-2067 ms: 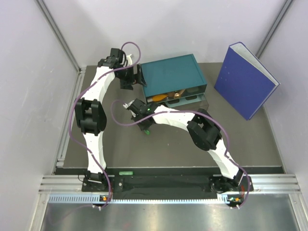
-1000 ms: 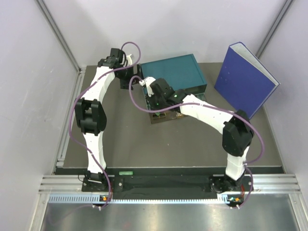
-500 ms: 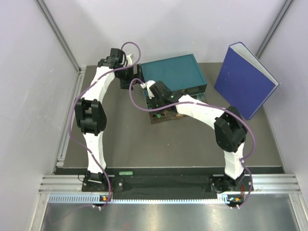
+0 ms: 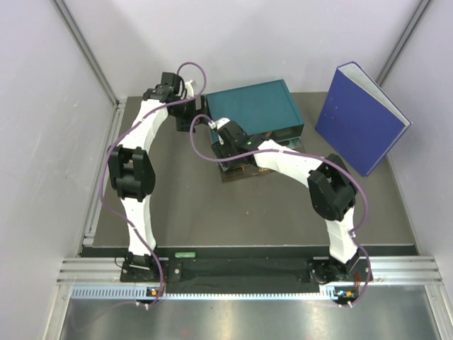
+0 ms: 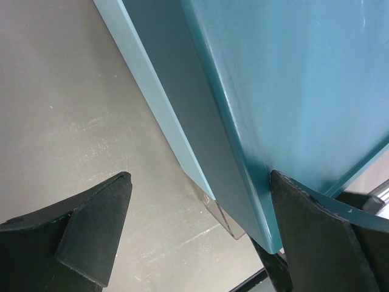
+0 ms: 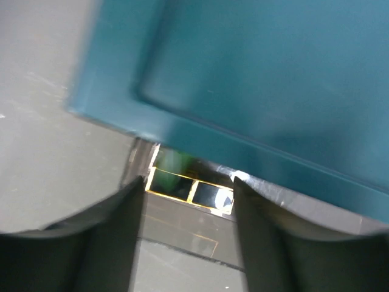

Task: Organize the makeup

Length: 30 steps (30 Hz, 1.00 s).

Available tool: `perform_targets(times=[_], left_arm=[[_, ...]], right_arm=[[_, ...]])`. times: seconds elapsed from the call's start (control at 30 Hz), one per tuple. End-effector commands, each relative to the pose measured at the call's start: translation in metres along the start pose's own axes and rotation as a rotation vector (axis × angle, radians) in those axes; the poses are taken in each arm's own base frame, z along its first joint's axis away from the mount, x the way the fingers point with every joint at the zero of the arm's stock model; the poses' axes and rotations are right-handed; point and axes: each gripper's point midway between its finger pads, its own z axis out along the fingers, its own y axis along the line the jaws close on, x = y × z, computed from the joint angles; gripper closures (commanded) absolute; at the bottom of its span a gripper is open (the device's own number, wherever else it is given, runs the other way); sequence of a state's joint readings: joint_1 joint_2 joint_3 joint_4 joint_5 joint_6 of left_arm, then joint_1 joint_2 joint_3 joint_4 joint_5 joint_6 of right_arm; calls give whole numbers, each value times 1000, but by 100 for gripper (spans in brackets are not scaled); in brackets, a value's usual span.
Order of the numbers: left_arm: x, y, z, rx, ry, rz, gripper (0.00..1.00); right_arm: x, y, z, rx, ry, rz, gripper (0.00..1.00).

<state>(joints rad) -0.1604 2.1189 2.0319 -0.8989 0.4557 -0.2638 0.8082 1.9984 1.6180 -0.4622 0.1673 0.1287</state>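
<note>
Makeup (image 6: 209,193): in the right wrist view we see black-and-gold cases lying in the clear drawer (image 4: 241,174), just below the box's front edge. A green piece (image 6: 177,161) sits behind them. It is blurred, so we cannot tell its shape. We cannot make out any other makeup.

Drawer: it stands out from the lower front of the teal box (image 4: 255,108), at the box's left end. The right arm covers most of it in the top view.

Right gripper (image 6: 187,182): it hangs directly over the drawer, pointing down into it. The jaws are apart, with nothing between them, and the cases show through the gap.

Left gripper (image 5: 199,176): it is at the box's front left corner. The jaws are spread wide and straddle that corner. One finger (image 5: 316,237) is against the box's edge and the other is clear of it, over the table (image 4: 184,205). It is gripping nothing.

Binder (image 4: 361,117): blue, standing well to the right of the box.
</note>
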Motion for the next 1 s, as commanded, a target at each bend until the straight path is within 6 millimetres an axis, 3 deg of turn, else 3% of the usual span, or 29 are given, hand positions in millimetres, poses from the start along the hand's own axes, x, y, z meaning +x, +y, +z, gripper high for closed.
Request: perform_targets(times=[0.0,0.27,0.4,0.5,0.67,0.97], left_arm=[[1,17,-27,-80,-18,7,1],[-6,14,-39,-94,-57,27,1],[-13,12,-50,-117,-94,41,1],[-17,9,-56,-117,-118,40,1],[-21,5,-62,-114,-142,40,1],[-20,-2,-69,-93,-139,47,1]], right_arm=[[-13,-16,0,73,-31,47,36],[-30,-21,-23,83,-109,59,30],[-48,-15,-56,20,-184,32,30],[-53,1,-78,-76,-213,-33,29],[-37,36,-99,-208,-169,-130,28],[20,105,-121,-425,-19,-284,27]])
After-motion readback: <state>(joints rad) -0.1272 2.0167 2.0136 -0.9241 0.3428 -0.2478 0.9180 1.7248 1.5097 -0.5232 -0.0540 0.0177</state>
